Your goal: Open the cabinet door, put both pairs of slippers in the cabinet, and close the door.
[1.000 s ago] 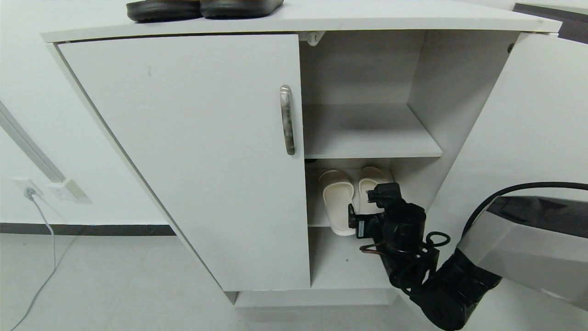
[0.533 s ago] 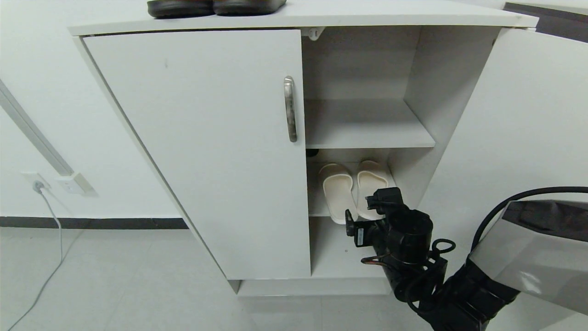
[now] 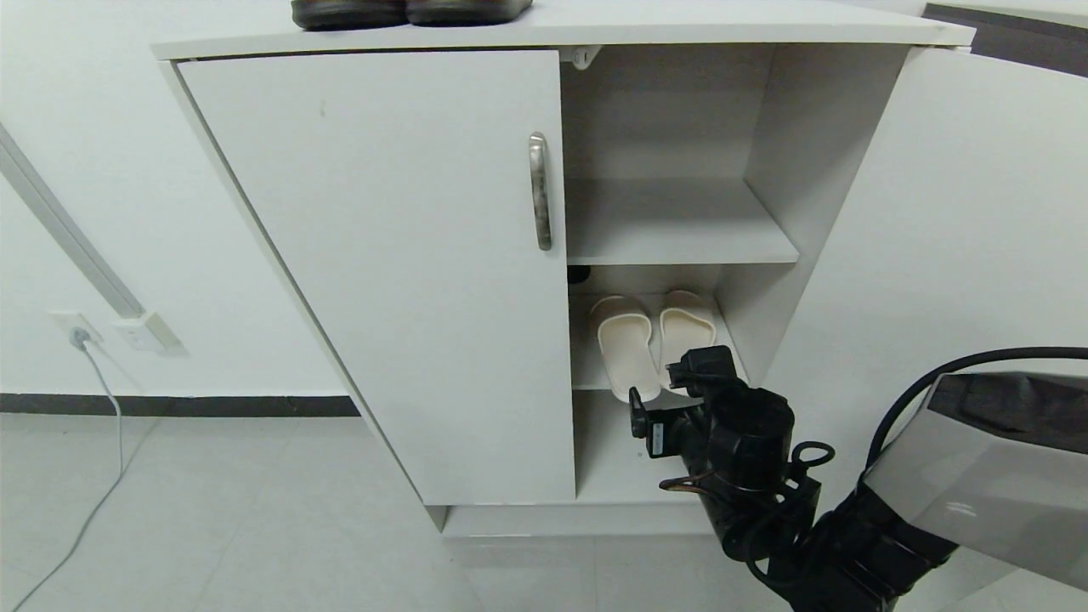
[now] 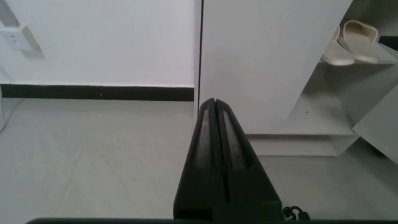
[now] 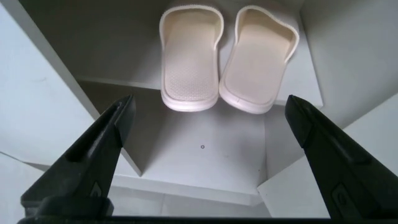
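Cabinet, white, tall, board-built [image 3: 816, 170], stands with its right door [image 3: 977, 238] swung wide and its left door [image 3: 391, 255] closed. Two dark thick-soled slippers [image 3: 408, 10] sit side by side on its top board [image 3: 722, 32], above the closed door. Two cream foam slippers [image 3: 625, 340] lie on the middle shelf [image 3: 585, 357] of the open side, lengthwise front to back. My right gripper [image 3: 659, 384] hangs just before that shelf, jaws wide apart, holding nothing. My left gripper [image 4: 214, 112] points forward, nearly level, jaws pressed together. I judge the dark pair comes next: it lies high and left of my right jaws, likely nearer my left arm. I cannot tell its long axis from the edge I see.
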Available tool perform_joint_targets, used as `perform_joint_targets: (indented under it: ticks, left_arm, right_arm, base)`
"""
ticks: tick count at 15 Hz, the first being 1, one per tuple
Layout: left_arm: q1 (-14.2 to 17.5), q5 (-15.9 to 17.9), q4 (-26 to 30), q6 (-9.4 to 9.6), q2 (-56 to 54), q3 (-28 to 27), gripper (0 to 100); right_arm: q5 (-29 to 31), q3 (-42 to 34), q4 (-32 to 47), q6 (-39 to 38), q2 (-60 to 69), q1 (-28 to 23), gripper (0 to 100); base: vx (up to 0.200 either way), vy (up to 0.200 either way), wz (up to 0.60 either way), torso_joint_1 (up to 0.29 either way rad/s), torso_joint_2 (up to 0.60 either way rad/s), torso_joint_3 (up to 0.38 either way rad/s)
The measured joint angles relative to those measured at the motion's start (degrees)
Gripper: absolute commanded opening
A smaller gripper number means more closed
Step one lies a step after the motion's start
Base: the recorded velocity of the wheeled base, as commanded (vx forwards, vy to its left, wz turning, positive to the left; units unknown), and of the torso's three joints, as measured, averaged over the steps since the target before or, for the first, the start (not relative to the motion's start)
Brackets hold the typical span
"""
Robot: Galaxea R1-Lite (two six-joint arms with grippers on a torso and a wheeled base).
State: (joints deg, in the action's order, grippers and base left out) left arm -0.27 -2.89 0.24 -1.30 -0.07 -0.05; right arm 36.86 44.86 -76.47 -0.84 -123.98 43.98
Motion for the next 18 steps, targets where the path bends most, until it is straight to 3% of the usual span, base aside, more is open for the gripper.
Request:
perform_joint_targets:
  ticks: [6, 18]
  left_arm:
    - [0.0, 0.02, 0.0, -0.06, 0.0, -0.02, 0]
    - [0.0, 0.11, 0.02, -0.02, 0.0, -0.02, 0]
  right_arm:
    - [-0.02, -0.07, 0.02, 0.09, -0.02, 0.15, 100]
    - [0.02, -0.95, -0.5, 0.82, 0.13, 0.55, 100]
  base:
    - [0.0, 0.0, 0.0, 0.0, 0.0, 0.0]
    - [0.0, 0.0, 0.0, 0.004, 0.0, 0.154]
